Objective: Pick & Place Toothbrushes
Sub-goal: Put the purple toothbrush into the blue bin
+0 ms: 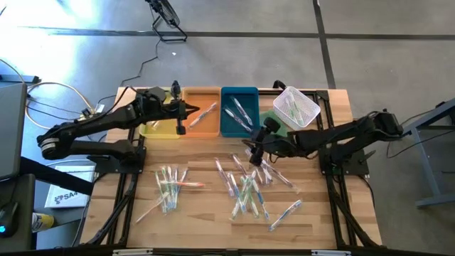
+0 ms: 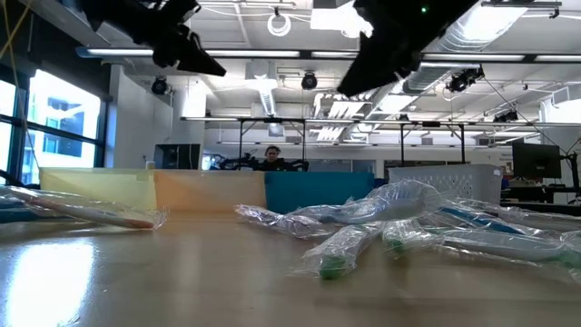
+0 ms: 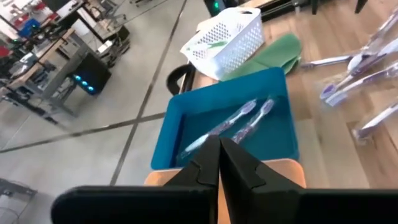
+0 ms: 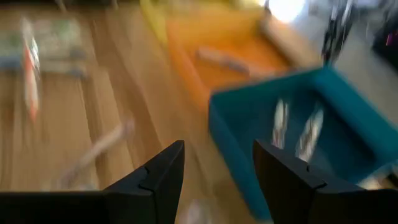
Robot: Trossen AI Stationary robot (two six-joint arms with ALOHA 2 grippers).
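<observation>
High view: left tool [image 1: 195,109] pressed together and empty over the orange tray [image 1: 201,122], likely done dropping; right tool [image 1: 254,153] spread above toothbrushes [image 1: 245,188] on the worktop [image 1: 206,220], ready to grab one.

Table front-left corner [image 1: 114,227]: bare wood, open approach.
Centre front: toothbrushes [image 1: 245,188] scattered thickly.
Back edge: yellow tray [image 1: 158,128], orange tray [image 1: 202,117], blue tray [image 1: 238,114] and basket [image 1: 295,107] crowd it.
</observation>
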